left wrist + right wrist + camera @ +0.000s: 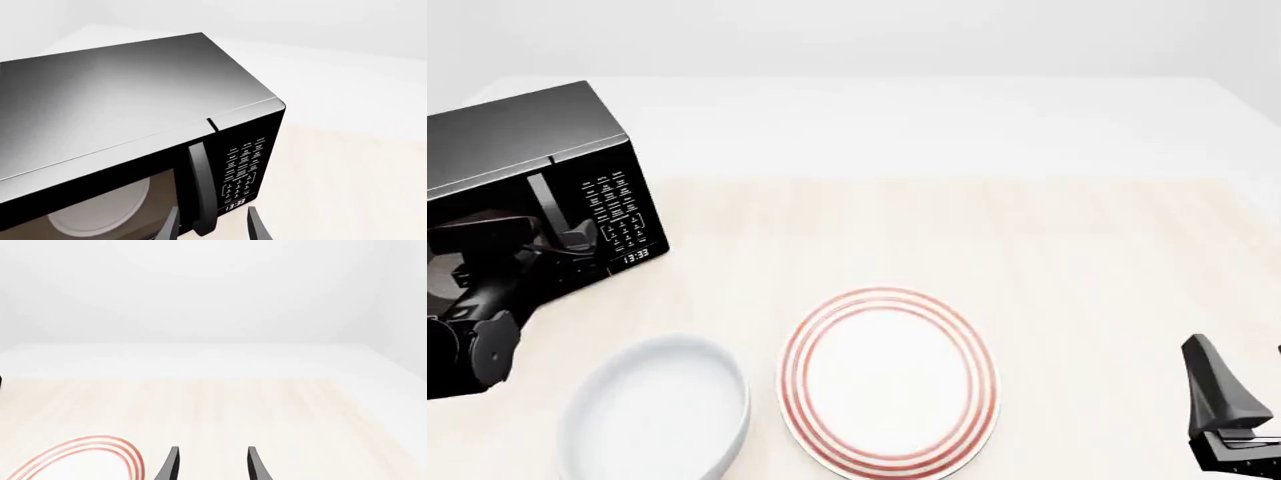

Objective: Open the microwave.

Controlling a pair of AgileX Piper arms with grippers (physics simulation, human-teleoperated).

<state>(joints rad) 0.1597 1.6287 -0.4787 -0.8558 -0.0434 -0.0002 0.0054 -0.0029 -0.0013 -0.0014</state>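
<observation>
Our left claw [212, 225], jaws parted, straddles vertical door handle [199, 190] of glossy black windowed microwave [127, 125] directly ahead. Risk: grazing grip slips off, or pull drags unanchored oven. Right claw [211, 464] parted, idle.

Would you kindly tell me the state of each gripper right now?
Left gripper: open, its fingers on either side of the microwave door handle, not clamped.
Right gripper: open, holding nothing.
</observation>
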